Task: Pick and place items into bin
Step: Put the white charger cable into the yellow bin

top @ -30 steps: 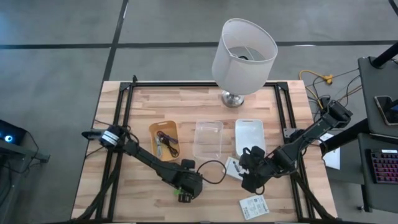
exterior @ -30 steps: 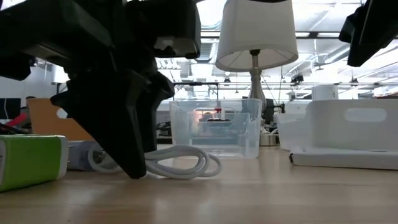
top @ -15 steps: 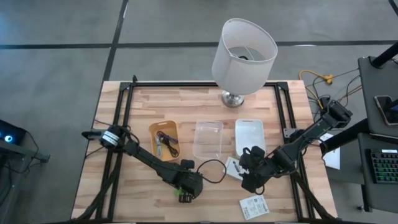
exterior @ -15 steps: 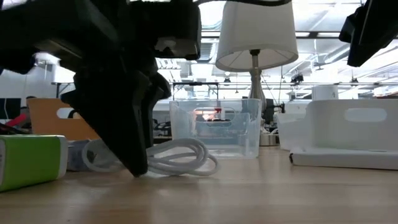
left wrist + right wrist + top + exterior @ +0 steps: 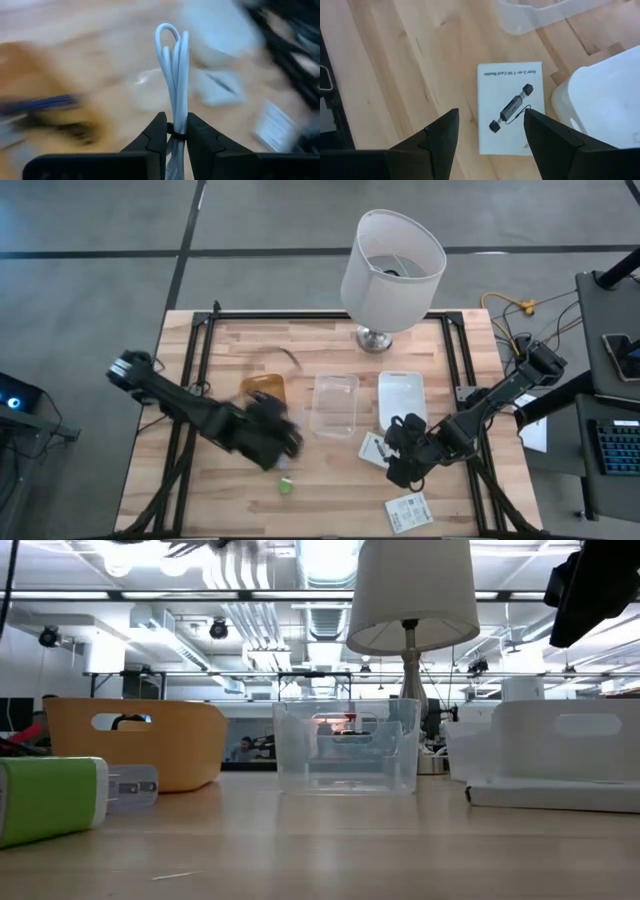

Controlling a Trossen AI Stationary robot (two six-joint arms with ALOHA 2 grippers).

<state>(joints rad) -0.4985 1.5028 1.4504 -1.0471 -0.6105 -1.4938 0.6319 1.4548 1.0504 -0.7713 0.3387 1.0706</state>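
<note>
Your left gripper (image 5: 176, 131) is pinched tight on a folded bundle of white cable (image 5: 173, 75), held up off the table (image 5: 330, 500) near the orange bin (image 5: 266, 385), with the cable's loops standing well past the fingertips. The hold sits low on the bundle, so the risk is the loose loops swinging, catching the bin's rim and ending up draped over the edge instead of inside; the arm looks to be moving fast, which would make that worse, so ease off before you let go. The green block (image 5: 285, 486) lies on the bare wood in front of that arm, well apart from any bin. Your right gripper (image 5: 491, 131) hangs half open over the white card (image 5: 510, 114) showing a small adapter; a flat card on wood may slide or slip out if the fingers come down unevenly.
</note>
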